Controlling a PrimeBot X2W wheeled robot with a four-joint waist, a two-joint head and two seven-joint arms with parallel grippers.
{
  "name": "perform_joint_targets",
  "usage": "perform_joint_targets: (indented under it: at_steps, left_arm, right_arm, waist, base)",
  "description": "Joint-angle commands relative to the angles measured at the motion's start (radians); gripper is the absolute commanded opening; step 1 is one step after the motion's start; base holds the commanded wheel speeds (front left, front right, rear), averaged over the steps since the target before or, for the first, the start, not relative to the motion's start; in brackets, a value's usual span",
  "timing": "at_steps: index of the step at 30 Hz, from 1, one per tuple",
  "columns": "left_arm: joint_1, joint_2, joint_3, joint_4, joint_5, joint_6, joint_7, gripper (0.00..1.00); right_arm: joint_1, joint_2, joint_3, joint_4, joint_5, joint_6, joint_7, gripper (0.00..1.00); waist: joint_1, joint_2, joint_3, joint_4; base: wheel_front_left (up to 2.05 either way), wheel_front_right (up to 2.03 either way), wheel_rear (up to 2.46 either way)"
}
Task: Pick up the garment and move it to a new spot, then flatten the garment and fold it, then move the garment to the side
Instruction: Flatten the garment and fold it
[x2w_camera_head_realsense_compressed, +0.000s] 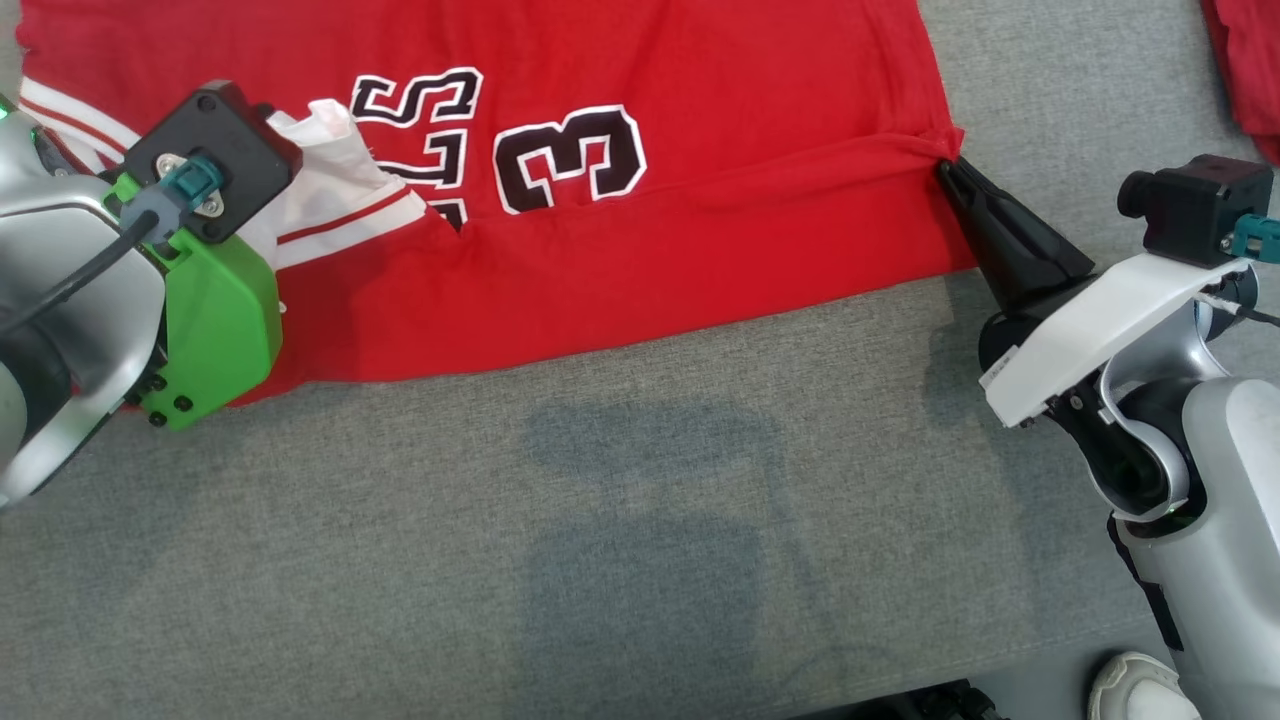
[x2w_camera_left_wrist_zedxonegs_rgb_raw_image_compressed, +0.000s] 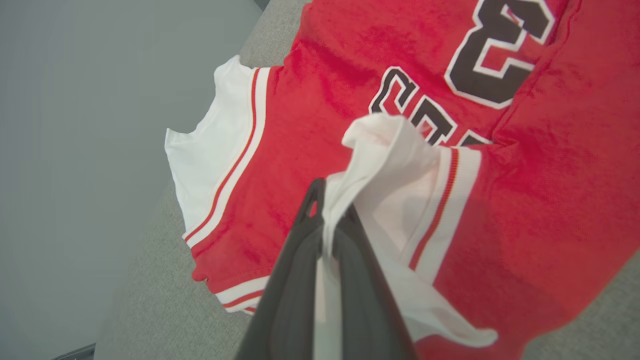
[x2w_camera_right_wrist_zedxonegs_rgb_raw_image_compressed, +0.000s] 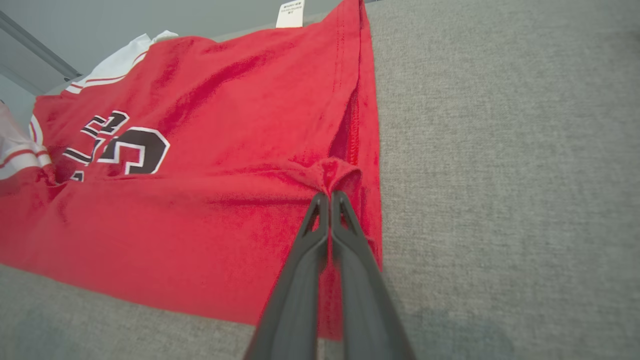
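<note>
The garment (x2w_camera_head_realsense_compressed: 640, 250) is a red jersey with white striped sleeves and black-and-white lettering, spread across the grey cushion with its near half folded over. My left gripper (x2w_camera_left_wrist_zedxonegs_rgb_raw_image_compressed: 327, 200) is shut on a white sleeve (x2w_camera_left_wrist_zedxonegs_rgb_raw_image_compressed: 400, 165), pinching it up off the jersey at the left. In the head view that sleeve (x2w_camera_head_realsense_compressed: 330, 180) bunches beside the green wrist housing. My right gripper (x2w_camera_right_wrist_zedxonegs_rgb_raw_image_compressed: 329, 195) is shut on a pinch of the red hem edge (x2w_camera_right_wrist_zedxonegs_rgb_raw_image_compressed: 335, 175); in the head view its dark fingers (x2w_camera_head_realsense_compressed: 1000, 235) meet the garment's right edge.
The grey fabric surface (x2w_camera_head_realsense_compressed: 640, 520) stretches toward me below the jersey. Another red cloth (x2w_camera_head_realsense_compressed: 1250, 70) lies at the far right corner. A white shoe tip (x2w_camera_head_realsense_compressed: 1130, 690) shows at the bottom right. A white label (x2w_camera_right_wrist_zedxonegs_rgb_raw_image_compressed: 290, 14) hangs at the jersey's far hem.
</note>
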Motion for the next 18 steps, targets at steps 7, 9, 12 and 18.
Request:
perform_joint_targets:
  at_steps: [7, 9, 12, 18]
  left_arm:
    - [-0.009, 0.025, -0.025, 0.069, -0.060, 0.024, 0.021, 0.00]
    - [0.001, 0.024, -0.021, 0.076, -0.065, 0.040, 0.012, 0.00]
    - [0.019, 0.018, -0.013, 0.090, -0.067, 0.061, -0.012, 0.31]
    - [0.055, -0.013, 0.010, 0.122, -0.092, 0.111, -0.074, 1.00]
  right_arm:
    - [-0.044, -0.011, 0.002, 0.007, 0.014, 0.000, -0.008, 0.00]
    - [-0.052, -0.021, -0.003, 0.022, 0.002, 0.000, -0.002, 0.00]
    - [-0.057, -0.021, -0.003, 0.043, -0.007, 0.000, 0.009, 0.00]
    - [-0.067, -0.020, -0.017, 0.079, -0.029, 0.000, -0.016, 1.00]
  waist:
    - [0.0000, 0.0000, -0.012, -0.015]
    - [0.0000, 0.0000, -0.016, -0.002]
    - [0.0000, 0.0000, -0.023, 0.018]
    - [0.0000, 0.0000, -0.031, 0.049]
  base:
    - [0.00, 0.00, 0.00]
    - [0.00, 0.00, 0.00]
    - [0.00, 0.00, 0.00]
    - [0.00, 0.00, 0.00]
